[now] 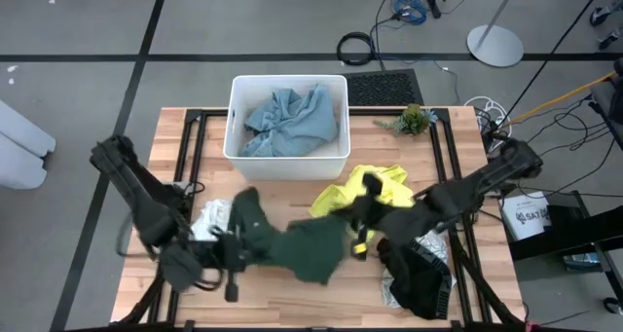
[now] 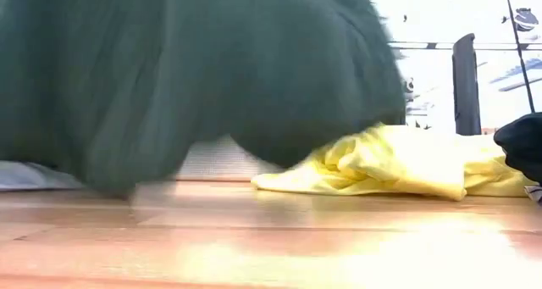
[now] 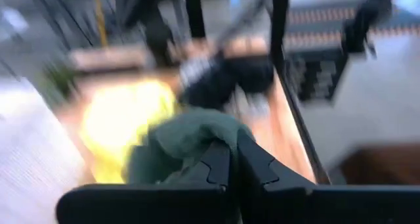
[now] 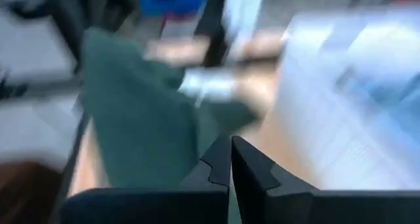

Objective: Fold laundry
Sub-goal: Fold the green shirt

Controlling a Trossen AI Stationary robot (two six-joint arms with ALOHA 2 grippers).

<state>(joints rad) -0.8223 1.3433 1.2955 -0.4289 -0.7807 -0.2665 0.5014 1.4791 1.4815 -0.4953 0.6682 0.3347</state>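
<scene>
High view is showing the dark green garment [image 1: 307, 244] stretched between my two arms, long axis running left-right across the front of the wooden table [image 1: 458, 137], one end bunched up toward the left gripper [image 1: 232, 259] and the other reaching toward the right gripper [image 1: 362, 230]. In the left wrist view the left fingers are pressed together with green cloth bunched right at them, so I'm calling that clamped on the green garment. Right fingers are squeezed closed too; green cloth is sitting right ahead of them, but I can't tell if they're actually pinching it.

Low view is mostly getting filled by the green garment hanging above the tabletop.

Counting the rest: one yellow garment [image 1: 375, 186] lying crumpled right of centre, one black garment [image 1: 419, 278] at the front right, one small white cloth [image 1: 209, 218] beside the left arm, one light blue garment [image 1: 287, 118] heaped inside the white tub [image 1: 234, 128] at the back. One small plant [image 1: 414, 118] is sitting just right of the tub. Grey floor all around, with cables [image 1: 358, 48] and a round stand base [image 1: 494, 46] behind the table.
</scene>
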